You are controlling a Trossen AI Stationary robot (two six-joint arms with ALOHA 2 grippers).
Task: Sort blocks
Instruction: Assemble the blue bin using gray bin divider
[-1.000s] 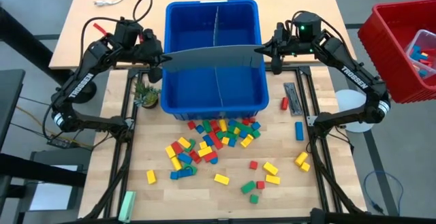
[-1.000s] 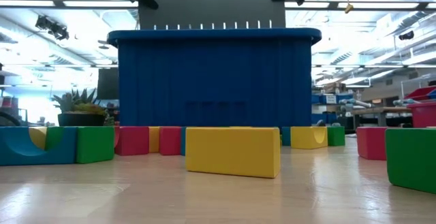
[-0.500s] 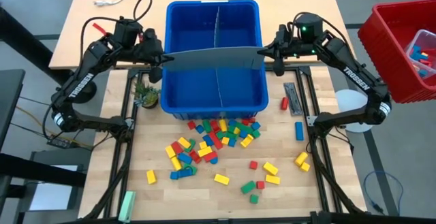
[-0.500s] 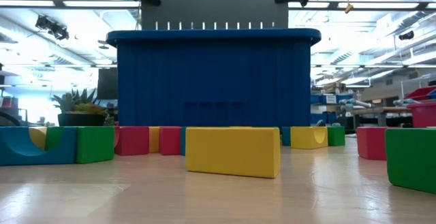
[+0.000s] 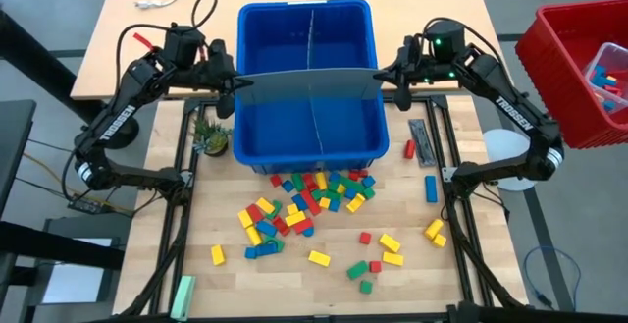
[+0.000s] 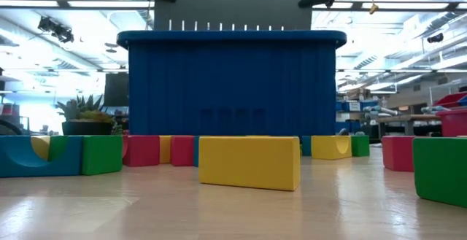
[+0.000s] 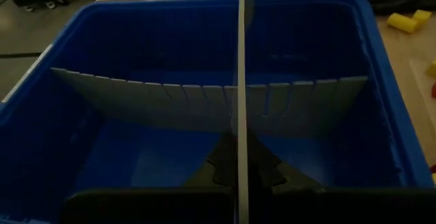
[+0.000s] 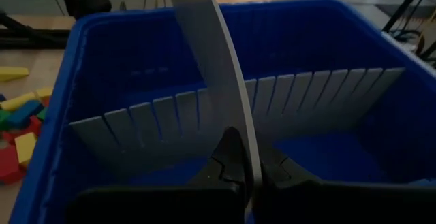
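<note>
A blue bin stands at the table's far middle, with a grey slotted divider set lengthwise inside it. A flat grey ridged panel spans the bin from left to right, over its rim. My left gripper is shut on the panel's left end and my right gripper on its right end. The low view shows the panel above the rim, its lower edge hidden behind it. Many red, yellow, green and blue blocks lie on the table near the bin's near wall. My left gripper pinches the panel's left end between its two fingers, one on each face. The fingers come from the table's left, slanting a little downward. The panel stands on edge, across the bin. My right gripper pinches the panel's right end between its two fingers, one on each face. It comes from the table's right, slanting slightly down. From this hold the panel bows in a curve toward the other arm.
A red bin with blocks stands off the table's right edge. A small plant sits left of the blue bin. Another grey panel and a white disc lie at the right, and a pale green bar near left.
Both grippers have tipped a little while staying in place over the bin. The panel now stands more on edge: it looks narrower from above, and its slotted lower part shows slightly higher over the rim in the low view.
</note>
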